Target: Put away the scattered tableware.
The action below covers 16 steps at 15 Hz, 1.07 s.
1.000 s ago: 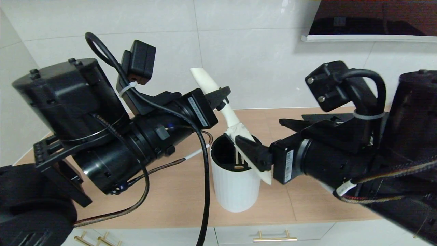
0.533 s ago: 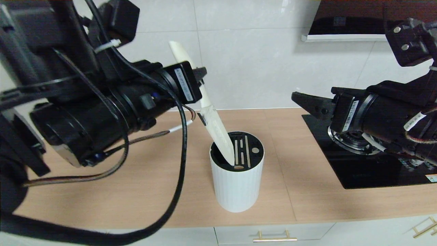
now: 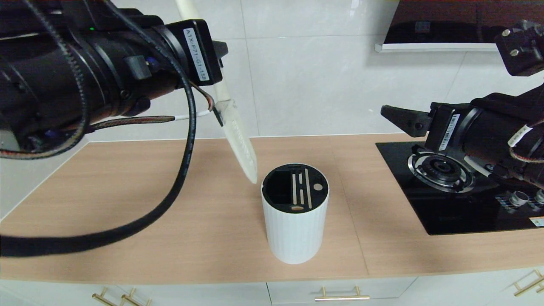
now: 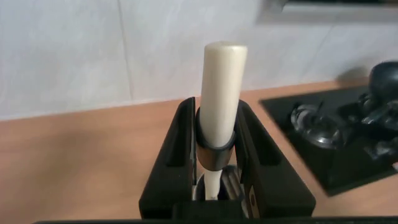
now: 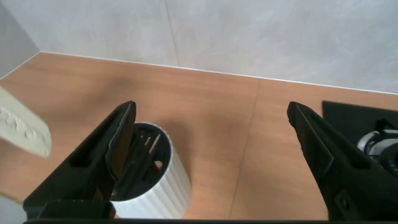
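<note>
At far left, high over the counter [image 3: 127, 204], the left gripper [image 3: 220, 85] is closed on the knife [image 3: 240, 142]. Both pads clamp the round handle, well below its butt end, and the wrist view shows the same grip from behind.

- Knife: cream, one piece in colour, smooth rounded handle, dark band near the blade. The blade is broad and matte with a faint pattern, tapering to a blunt tip.
- Pose: tilted, tip down. The tip hangs just left of the holder [image 3: 295, 229], near its rim and apart from it, not in any slot.
- Handling (judgement): light and stiff. If ceramic, it is brittle at edge and tip, so no side load against a slot wall. The handle looks slick, so a firm mid-handle hold suits and the blade should not be gripped.
- Holder: white ribbed cylinder, upright on the counter. Its black top plate has one large square opening, several narrow slits and a small round hole. Probably light enough to tip if the blade jams.
- Counter: pale wood grain, flat. Wall [image 3: 318, 85] of glossy white tile.
- Hob [image 3: 446, 212]: black glass with a metal burner ring, to the right.
- Right gripper [image 5: 211, 155]: jaws spread wide and holding nothing, above the hob edge and well apart from the holder.
</note>
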Tool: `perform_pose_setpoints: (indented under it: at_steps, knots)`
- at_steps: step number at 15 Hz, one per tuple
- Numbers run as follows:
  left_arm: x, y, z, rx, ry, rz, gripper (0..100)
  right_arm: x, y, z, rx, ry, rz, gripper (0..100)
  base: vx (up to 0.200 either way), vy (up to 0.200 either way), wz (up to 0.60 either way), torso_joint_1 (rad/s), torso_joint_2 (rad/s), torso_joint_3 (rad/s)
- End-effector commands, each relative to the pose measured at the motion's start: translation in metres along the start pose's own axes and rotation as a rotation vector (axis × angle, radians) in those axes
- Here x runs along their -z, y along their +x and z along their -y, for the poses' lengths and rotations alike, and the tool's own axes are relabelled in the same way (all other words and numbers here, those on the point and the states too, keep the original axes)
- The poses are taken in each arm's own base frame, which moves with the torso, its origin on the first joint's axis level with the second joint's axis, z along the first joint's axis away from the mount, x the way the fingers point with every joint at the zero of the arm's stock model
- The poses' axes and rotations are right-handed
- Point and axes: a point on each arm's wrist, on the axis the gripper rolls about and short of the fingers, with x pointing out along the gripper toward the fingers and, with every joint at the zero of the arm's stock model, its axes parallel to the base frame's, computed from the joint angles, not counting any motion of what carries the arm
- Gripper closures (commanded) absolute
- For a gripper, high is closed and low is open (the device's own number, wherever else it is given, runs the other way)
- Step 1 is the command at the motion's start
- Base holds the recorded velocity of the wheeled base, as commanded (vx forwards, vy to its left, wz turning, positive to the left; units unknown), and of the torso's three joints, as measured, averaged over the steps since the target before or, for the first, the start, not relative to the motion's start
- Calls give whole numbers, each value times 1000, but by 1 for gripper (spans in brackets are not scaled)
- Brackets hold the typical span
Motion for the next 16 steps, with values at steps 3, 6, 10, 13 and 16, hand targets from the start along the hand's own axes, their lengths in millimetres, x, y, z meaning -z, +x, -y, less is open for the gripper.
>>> perform_pose_setpoints:
  at_steps: [3, 6, 10, 13, 16]
  knots:
    - [-5, 19, 19, 14, -49, 67, 100, 1, 1, 0, 1, -2, -2, 0, 0, 0, 0, 0, 0, 0]
    - [11, 29, 35, -44, -31, 28, 100, 1, 1, 0, 2, -3, -3, 0, 0, 0, 0, 0, 0, 0]
    - [29, 42, 53, -144, 32, -1, 100, 4, 4, -1, 2, -7, -15, 0, 0, 0, 0, 0, 0, 0]
    - [35, 46, 54, -162, 46, -10, 100, 7, 7, -1, 4, -10, -27, 0, 0, 0, 0, 0, 0, 0]
    - [46, 54, 57, -191, 60, -29, 100, 7, 6, -1, 4, -10, -25, 0, 0, 0, 0, 0, 0, 0]
